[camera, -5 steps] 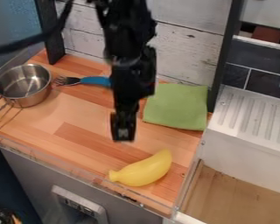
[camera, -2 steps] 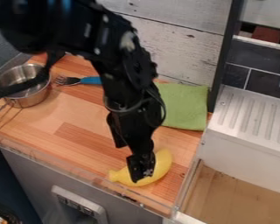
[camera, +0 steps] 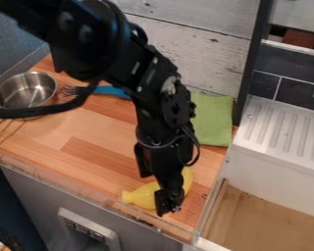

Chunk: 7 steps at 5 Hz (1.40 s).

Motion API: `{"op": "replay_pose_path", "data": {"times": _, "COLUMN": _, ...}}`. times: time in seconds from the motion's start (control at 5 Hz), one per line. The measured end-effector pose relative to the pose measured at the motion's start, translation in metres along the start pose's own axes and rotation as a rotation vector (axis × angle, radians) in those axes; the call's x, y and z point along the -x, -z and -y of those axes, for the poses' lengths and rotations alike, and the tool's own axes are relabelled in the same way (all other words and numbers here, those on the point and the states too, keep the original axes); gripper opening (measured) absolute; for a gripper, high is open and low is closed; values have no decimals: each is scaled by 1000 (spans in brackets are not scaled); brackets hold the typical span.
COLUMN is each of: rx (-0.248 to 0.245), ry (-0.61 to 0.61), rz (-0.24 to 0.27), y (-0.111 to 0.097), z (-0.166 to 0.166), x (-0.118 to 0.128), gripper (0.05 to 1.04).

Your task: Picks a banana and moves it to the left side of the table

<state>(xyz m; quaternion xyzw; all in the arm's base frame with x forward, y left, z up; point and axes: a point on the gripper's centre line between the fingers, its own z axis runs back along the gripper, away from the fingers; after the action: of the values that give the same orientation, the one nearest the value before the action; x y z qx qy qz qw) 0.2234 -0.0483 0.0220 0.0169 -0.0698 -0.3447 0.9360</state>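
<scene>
While our hand (camera: 169,202) is hanging over 1 banana (camera: 141,197) near the front edge of the bench (camera: 94,132), we are seeing too little to tell whether it is standing wide, narrow or holding anything. If we are closing off-centre on that smooth, curved body, we are risking its rolling or slipping toward the clear rail (camera: 55,179) near it.

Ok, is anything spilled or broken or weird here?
Nothing stands out. The yellow banana lies near the front edge of the wooden table, the shiny metal pot stands upright, and the green cloth lies flat. I see no spill or damage.
</scene>
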Motion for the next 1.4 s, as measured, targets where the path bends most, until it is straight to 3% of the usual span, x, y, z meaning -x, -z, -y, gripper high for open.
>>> {"op": "replay_pose_path", "data": {"times": 0.2, "rx": 38, "ry": -7, "rz": 9, "y": 11, "z": -4, "x": -2, "gripper": 977}}
{"op": "replay_pose_path", "data": {"times": 0.4, "rx": 77, "ry": -7, "rz": 23, "y": 20, "z": -6, "x": -3, "gripper": 699}}
{"op": "replay_pose_path", "data": {"times": 0.6, "rx": 116, "ry": 66, "rz": 49, "y": 19, "z": -10, "x": -7, "gripper": 542}}
{"op": "replay_pose_path", "data": {"times": 0.8, "rx": 116, "ry": 66, "rz": 41, "y": 9, "z": -10, "x": -1, "gripper": 542}}
{"op": "replay_pose_path", "data": {"times": 1.2, "rx": 37, "ry": 148, "rz": 50, "y": -36, "z": -33, "x": 16, "gripper": 542}}
{"op": "replay_pose_path", "data": {"times": 1.4, "rx": -13, "ry": 99, "rz": 44, "y": -51, "z": -58, "x": 31, "gripper": 542}}
